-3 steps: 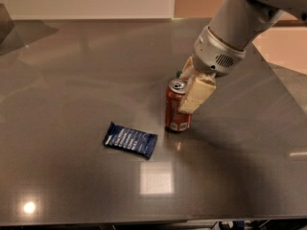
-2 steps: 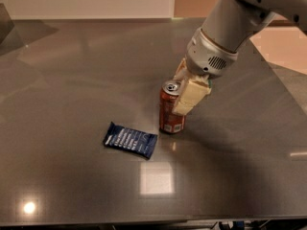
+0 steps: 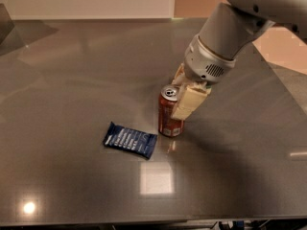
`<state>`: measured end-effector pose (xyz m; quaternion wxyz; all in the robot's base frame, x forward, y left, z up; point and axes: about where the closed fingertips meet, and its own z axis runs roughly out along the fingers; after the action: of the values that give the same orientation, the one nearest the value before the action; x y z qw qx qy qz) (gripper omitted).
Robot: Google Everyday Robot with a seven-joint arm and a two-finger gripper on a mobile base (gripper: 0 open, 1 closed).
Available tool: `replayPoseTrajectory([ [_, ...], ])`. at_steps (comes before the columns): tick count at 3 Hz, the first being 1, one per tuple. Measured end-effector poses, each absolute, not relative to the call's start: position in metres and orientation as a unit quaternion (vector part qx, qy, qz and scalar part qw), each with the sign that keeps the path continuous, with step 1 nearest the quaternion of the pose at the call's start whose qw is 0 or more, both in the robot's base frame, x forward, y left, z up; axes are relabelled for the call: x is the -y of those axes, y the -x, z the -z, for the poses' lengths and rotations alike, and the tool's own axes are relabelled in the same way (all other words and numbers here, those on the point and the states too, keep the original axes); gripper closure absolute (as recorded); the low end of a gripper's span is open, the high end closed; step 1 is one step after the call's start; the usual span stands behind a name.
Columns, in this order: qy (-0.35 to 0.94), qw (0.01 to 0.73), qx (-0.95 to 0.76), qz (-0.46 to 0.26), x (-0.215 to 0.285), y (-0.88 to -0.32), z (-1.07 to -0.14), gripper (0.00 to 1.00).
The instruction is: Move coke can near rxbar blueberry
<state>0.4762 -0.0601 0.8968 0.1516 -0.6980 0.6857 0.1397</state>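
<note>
Counts: one coke can, one rxbar blueberry, one gripper.
Surroundings: glossy grey table with light glare spots; a narrow strip of tabletop separates bar and can.
Gripper: comes in from the upper right of the view, opening around the can's upper half, pale near finger across its side.
Can: upright, between the gripper's fingers.
Bar: flat, below and camera-left of the gripper, near the can, not touching.

Gripper, opening around coke can, hides its right side
Arm is cut off at top edge; rxbar blueberry lettering is too small to read.
</note>
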Motion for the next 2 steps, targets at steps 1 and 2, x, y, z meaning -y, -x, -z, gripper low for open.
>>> replayPoseTrajectory([
  [1,0.698,0.153,-0.685,-0.139,0.0591,-0.4762,-0.8975,0.38],
  [2,0.699,0.154,-0.685,-0.138,0.0581,-0.4760,-0.8981,0.15],
])
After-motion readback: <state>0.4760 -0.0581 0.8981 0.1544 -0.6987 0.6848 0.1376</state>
